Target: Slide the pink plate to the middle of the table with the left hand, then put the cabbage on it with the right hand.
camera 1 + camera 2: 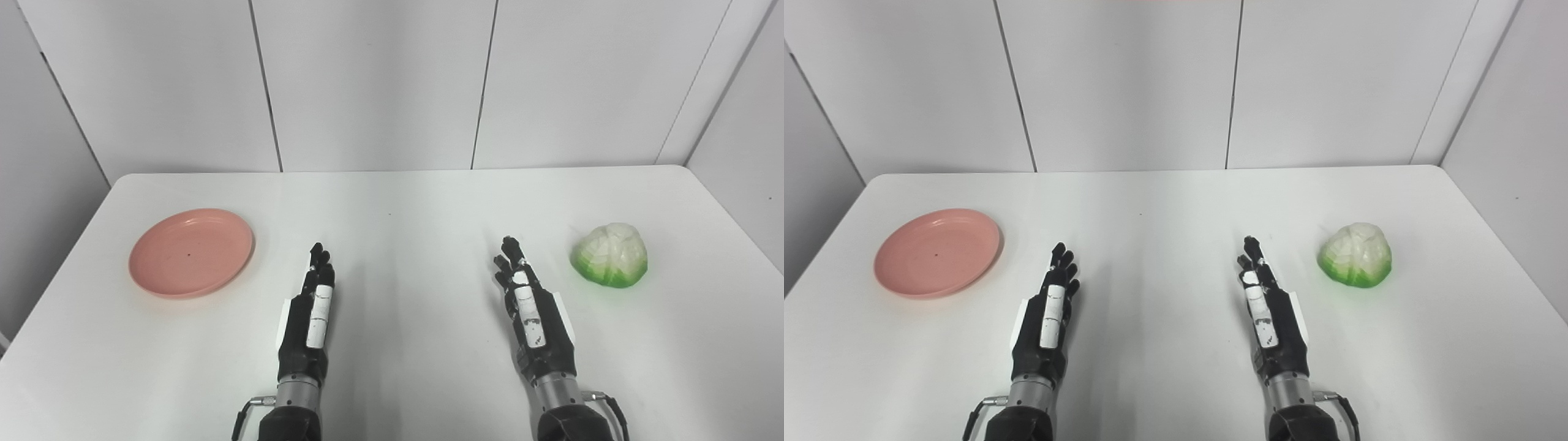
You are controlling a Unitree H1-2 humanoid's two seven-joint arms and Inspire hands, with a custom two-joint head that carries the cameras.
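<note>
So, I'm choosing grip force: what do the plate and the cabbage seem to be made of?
The pink plate looks like matte plastic: even colour, soft dull sheen, thin rolled rim. The cabbage looks like a moulded plastic or rubber replica: glossy highlights, green fading sharply to white. Hardness can't be judged from here.

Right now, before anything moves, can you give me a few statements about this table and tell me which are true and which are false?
1. The pink plate lies on the left part of the table. True.
2. The cabbage already sits on the plate. False: it rests on the bare table at the right, far from the plate.
3. The left hand is pushing the plate. False: it is apart from the plate, open and holding nothing.
4. The right hand holds nothing. True: it is open, with the cabbage off to its right.
5. The plate has food on it. False: only a tiny dark speck shows.
</note>
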